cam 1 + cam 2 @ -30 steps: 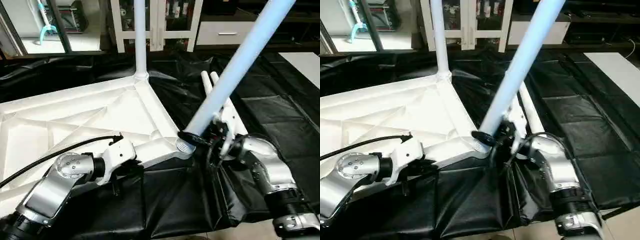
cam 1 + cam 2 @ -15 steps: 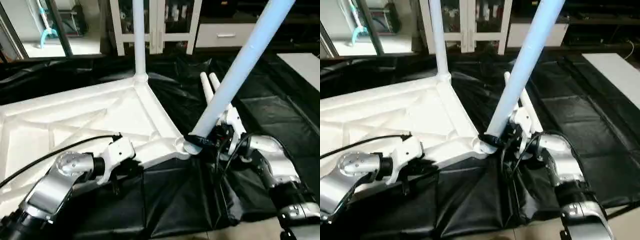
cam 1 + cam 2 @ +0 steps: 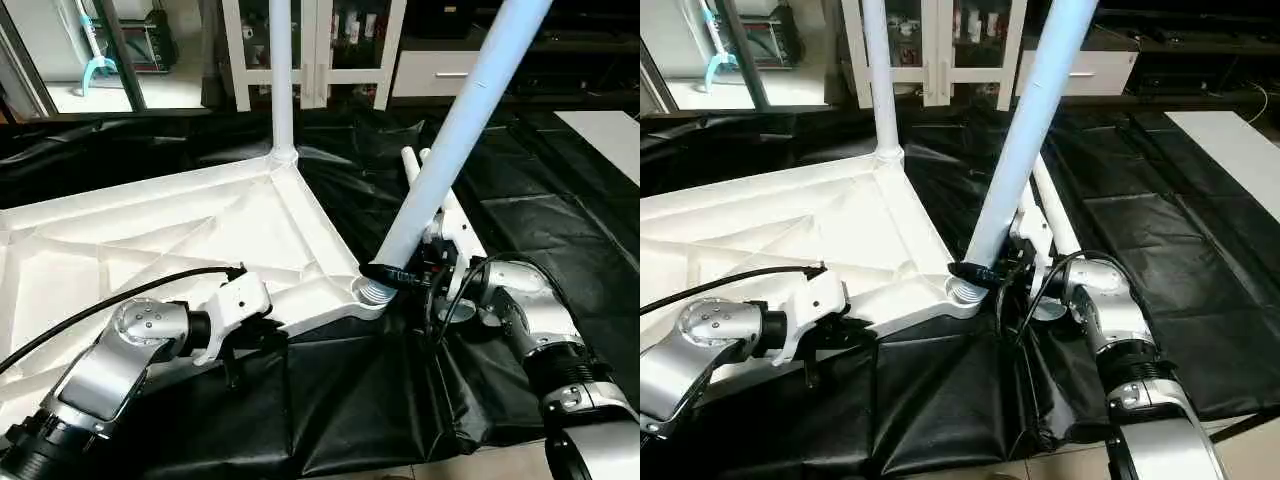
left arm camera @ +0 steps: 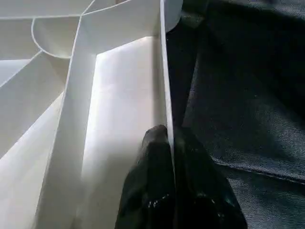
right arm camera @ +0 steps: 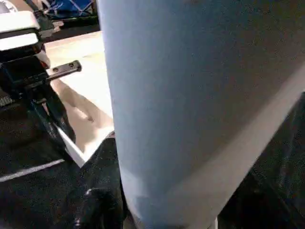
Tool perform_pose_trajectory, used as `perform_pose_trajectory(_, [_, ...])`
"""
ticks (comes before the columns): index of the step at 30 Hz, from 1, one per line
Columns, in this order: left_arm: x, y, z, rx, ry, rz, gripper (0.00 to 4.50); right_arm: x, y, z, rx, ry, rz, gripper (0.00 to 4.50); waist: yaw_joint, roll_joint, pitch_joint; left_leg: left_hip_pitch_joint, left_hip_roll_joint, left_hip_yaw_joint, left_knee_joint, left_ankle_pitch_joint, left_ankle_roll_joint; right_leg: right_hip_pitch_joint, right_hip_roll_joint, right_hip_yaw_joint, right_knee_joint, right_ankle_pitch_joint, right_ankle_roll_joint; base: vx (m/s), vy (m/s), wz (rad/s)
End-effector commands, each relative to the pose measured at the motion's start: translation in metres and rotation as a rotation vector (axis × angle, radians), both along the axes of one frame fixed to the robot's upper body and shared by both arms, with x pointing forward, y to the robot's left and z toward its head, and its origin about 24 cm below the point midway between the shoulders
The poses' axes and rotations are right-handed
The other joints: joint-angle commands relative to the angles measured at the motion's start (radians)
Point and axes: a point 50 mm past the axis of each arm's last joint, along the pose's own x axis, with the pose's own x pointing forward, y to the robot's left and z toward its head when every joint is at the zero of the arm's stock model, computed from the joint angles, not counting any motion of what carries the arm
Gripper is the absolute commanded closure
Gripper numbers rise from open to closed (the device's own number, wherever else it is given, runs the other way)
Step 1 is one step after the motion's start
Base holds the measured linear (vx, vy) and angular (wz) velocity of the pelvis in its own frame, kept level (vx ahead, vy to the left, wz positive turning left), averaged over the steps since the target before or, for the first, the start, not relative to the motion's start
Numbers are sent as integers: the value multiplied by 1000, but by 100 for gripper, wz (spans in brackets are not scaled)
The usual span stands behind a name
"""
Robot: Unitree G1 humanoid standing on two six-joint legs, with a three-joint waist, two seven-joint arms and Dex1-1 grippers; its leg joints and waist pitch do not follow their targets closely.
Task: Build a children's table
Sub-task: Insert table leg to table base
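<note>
The rectangular plastic tabletop (image 3: 200, 225) is plain white, its ribs crossing in diagonal lines. The long tubular leg (image 3: 455, 130) reads pale bluish white. The crinkled plastic sheet (image 3: 560, 220) under them is glossy black. The robot forearms (image 3: 110, 365) are silver with black fingers (image 4: 157, 191).

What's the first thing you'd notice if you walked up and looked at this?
The big white leg leaning over the near corner socket of the upside-down tabletop, held low down by the right gripper. Behind it, another leg stands upright in the far corner. The left gripper pinches the tabletop's near edge.
</note>
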Motion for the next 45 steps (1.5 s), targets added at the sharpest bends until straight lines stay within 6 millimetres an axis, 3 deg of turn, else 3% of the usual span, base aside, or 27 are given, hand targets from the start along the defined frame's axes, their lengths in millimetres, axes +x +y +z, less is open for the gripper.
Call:
perform_pose_trajectory(1, [-2,-11,-6,-29,26,-45,450,-11,12,-23,-75,102,105,262,-5,-17,-59,35,120,-45,-76,-161,107,31,-93,52,-63,-72,-268,0,0,0])
perform_pose_trajectory(6, [0,-10,-6,-25,23,-46,450,-12,13,-24,-66,117,139,262,0,-9,-57,44,126,-47,-83,-205,71,27,-91,53,-65,-117,-263,0,0,0])
perform_pose_trajectory(11, [2,-10,-5,-22,22,-52,450,-14,16,-26,-84,113,165,262,2,-10,-61,41,124,-45,-81,-165,86,31,-94,54,-60,-46,-273,0,0,0])
perform_pose_trajectory(17, [4,-9,-4,-15,21,-56,450,-4,5,-30,-141,92,29,262,3,-9,-59,45,124,-44,-85,-212,48,27,-93,54,-64,-103,-272,0,0,0])
perform_pose_trajectory(24, [3,-8,-5,-14,28,-58,450,6,-5,-19,-13,119,-77,262,4,-8,-60,43,125,-44,-85,-215,56,31,-95,55,-65,-101,-269,0,0,0])
perform_pose_trajectory(38, [2,-8,-5,-11,30,-64,450,-4,-10,-28,-11,182,-14,262,11,-4,-63,42,127,-40,-85,-189,67,30,-94,54,-63,-71,-278,0,0,0])
perform_pose_trajectory(45, [2,-7,-6,-2,33,-72,450,-5,-17,-33,-100,147,-43,262,17,-4,-65,43,129,-34,-84,-185,63,28,-94,54,-63,-69,-277,0,0,0])
